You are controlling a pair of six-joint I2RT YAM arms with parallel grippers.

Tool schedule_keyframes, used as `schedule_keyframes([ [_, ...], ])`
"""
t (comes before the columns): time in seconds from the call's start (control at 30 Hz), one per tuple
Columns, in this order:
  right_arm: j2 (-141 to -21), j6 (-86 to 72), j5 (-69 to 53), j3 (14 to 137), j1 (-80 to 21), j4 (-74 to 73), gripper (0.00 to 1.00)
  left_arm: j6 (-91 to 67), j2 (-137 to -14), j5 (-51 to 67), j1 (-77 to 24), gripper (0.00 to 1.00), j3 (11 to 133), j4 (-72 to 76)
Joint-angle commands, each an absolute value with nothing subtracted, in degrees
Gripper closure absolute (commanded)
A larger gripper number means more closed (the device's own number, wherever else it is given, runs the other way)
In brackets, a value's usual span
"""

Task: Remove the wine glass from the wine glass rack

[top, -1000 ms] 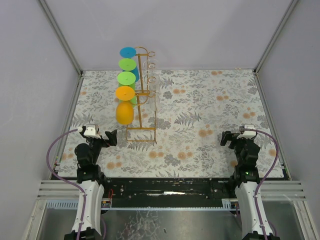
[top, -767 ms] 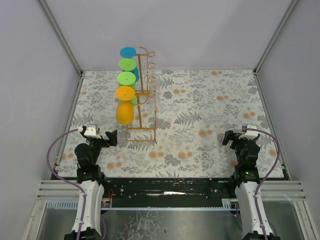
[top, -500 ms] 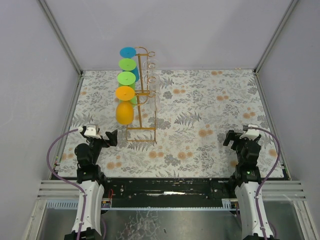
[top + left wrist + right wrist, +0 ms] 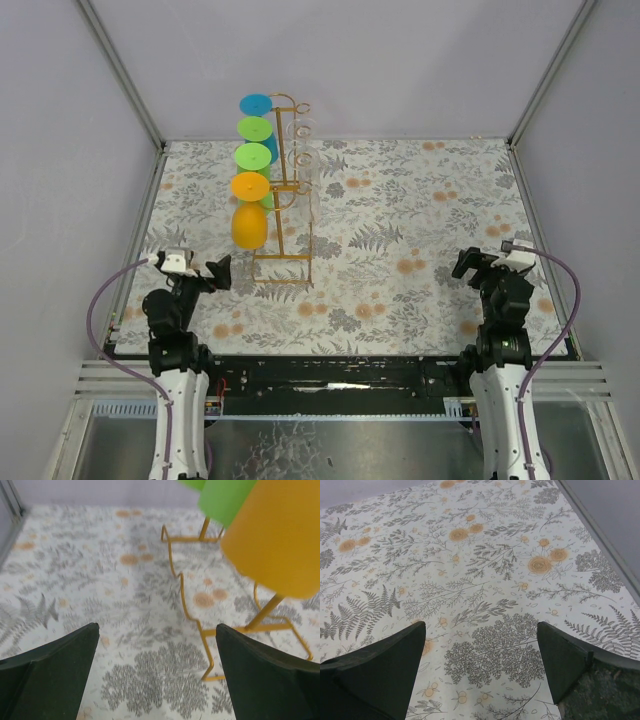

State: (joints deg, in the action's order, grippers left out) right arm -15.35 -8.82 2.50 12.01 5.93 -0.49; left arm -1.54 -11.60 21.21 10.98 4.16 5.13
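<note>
My left gripper stands with jaws wide apart, holding nothing, low over the table and just short of the wine glass rack. My right gripper is likewise agape and empty, well apart from the rack. The nearest wine glass, orange, hangs inverted on the rack. No glass has been removed; approach, grasp and lift-off are all left to do.

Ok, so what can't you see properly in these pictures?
Top view: clear shapes on the wine glass rack, too faint to count.
Left wrist view: the orange wine glass, stem and foot cut off by the top edge.
Right wrist view: only the tablecloth shows; the rack is out of frame.
</note>
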Motion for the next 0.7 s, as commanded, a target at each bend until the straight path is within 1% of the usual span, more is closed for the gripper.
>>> schedule_keyframes([
  [0.0,-19.8,-14.8,4.4,17.6,5.6,-1.8,0.01,-2.5,-9.1,20.7,10.9,0.0,11.1,3.0],
  [0.1,-23.4,-17.1,4.4,19.7,5.6,-3.9,0.01,-1.7,-12.3,19.5,11.0,0.0,17.7,-1.9],
  [0.17,-25.2,-19.9,4.3,21.2,5.6,-5.6,0.01,-1.5,-15.5,15.5,11.0,0.0,22.2,-5.2],
  [0.33,-26.8,-31.1,3.9,24.0,5.6,-9.1,0.01,-2.3,-23.0,9.3,11.0,0.0,34.2,-14.1],
  [0.5,-29.6,-37.7,-2.7,25.3,5.6,-5.9,0.01,-5.1,-27.5,9.4,11.0,0.0,45.2,-24.7],
  [0.67,-37.4,-36.9,-14.0,33.7,5.6,-7.9,0.01,-10.0,-27.4,11.9,11.0,0.0,53.2,-27.8],
])
